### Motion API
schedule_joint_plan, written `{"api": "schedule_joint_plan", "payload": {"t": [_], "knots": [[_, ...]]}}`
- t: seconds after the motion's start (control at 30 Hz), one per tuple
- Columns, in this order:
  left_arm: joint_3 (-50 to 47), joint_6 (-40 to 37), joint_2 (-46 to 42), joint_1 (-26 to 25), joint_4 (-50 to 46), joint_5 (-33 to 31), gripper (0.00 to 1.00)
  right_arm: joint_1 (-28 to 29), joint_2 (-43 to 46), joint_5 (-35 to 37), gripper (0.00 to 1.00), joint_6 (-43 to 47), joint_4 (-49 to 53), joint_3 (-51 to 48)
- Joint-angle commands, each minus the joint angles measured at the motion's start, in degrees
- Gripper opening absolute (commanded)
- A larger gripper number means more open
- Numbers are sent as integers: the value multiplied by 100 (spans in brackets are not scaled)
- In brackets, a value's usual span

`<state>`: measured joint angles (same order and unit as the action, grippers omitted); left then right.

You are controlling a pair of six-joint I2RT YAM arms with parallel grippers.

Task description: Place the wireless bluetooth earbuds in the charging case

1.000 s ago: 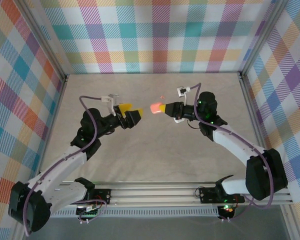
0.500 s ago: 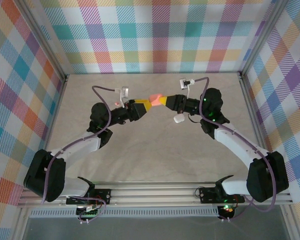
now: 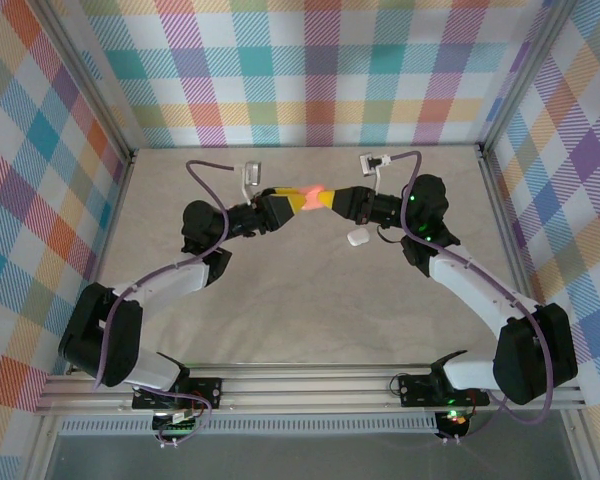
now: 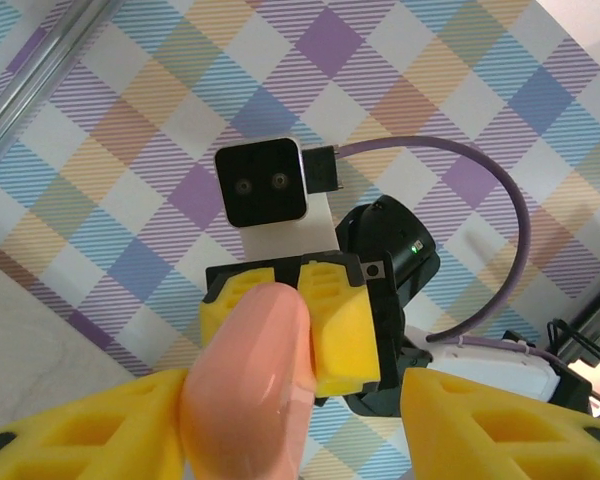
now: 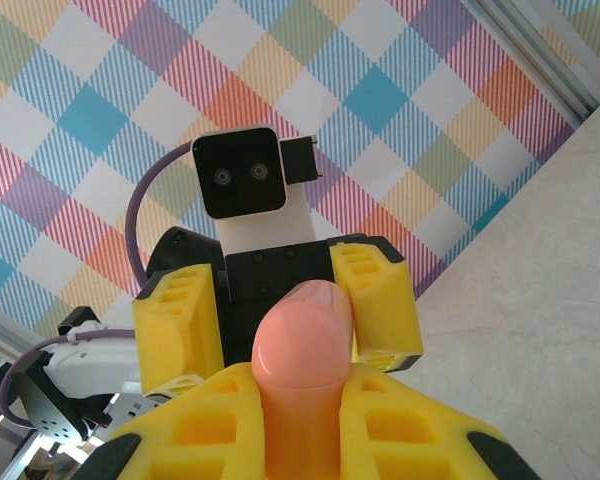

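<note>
Charging case [image 3: 311, 192] held over beige table [image 3: 280, 300] between plaid walls [image 3: 310, 70].

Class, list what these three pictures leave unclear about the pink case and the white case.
1. Inside of the pink case: hidden by its own shell, both wrist views.
2. Its lower part, left wrist view: cut off by the bottom edge.
3. Its gripped end, right wrist view: covered by the right gripper.
4. White case: too small in the top view to tell open from closed.

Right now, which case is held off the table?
The pink case, gripped by the right arm's fingers; the white one lies on the table.
</note>
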<state>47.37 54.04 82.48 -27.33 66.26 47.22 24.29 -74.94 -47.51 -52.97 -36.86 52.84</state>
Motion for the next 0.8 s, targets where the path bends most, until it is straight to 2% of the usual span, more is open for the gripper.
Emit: {"api": "schedule_joint_plan", "payload": {"t": [0.0, 0.2, 0.4, 0.6, 0.63, 0.77], "knots": [[249, 75, 120, -75, 317, 185, 55, -22, 104, -109, 0, -45, -356, 60], [363, 252, 310, -114, 385, 288, 50, -21, 86, -25, 0, -66, -438, 69], [637, 458, 494, -140, 401, 420, 40, -23, -8, 11, 0, -161, -609, 95], [581, 443, 422, -141, 401, 389, 19, -23, -64, 79, 0, -166, -599, 129], [534, 419, 389, -141, 383, 372, 20, -21, -73, 96, 0, -162, -575, 151], [449, 238, 246, -142, 81, 315, 43, -17, -78, 92, 0, -139, -526, 218]]}}
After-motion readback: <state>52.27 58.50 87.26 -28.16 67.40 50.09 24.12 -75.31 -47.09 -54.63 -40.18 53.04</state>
